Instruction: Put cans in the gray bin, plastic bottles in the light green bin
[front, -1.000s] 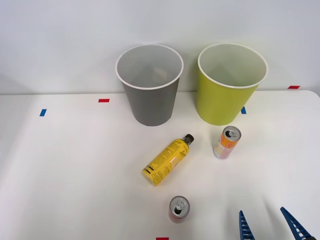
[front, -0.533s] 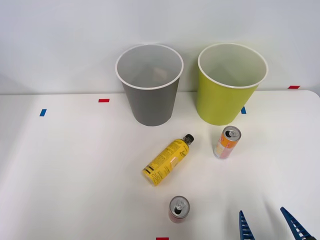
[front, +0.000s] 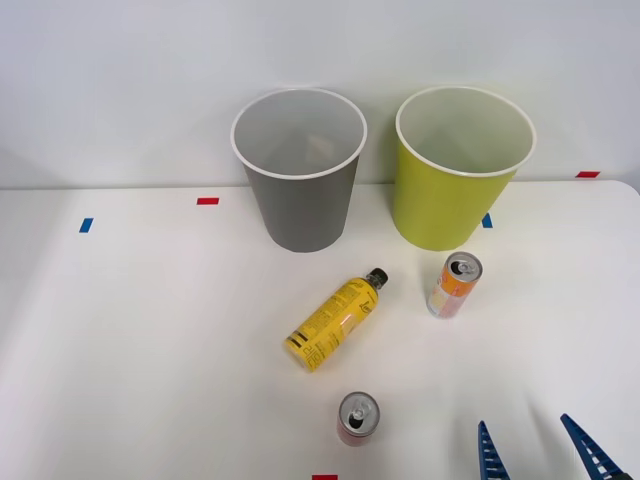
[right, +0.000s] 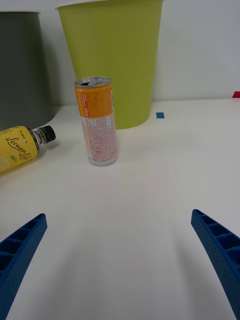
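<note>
An orange, white and pink can (front: 455, 285) (right: 98, 121) stands upright just in front of the light green bin (front: 459, 166) (right: 113, 52). A red can (front: 357, 418) stands upright near the table's front edge. The yellow plastic bottle (front: 335, 320) (right: 20, 146) with a black cap lies on its side between them, cap pointing toward the bins. To the left of the green bin stands the gray bin (front: 300, 168) (right: 21, 70). My right gripper (front: 540, 452) (right: 120, 265) is open at the front right, nothing between its blue fingers, well short of the orange can.
Small red and blue tape marks (front: 207, 201) dot the white table (front: 150, 340). A pale wall rises right behind the bins. Bare tabletop stretches to the left and between my gripper and the orange can.
</note>
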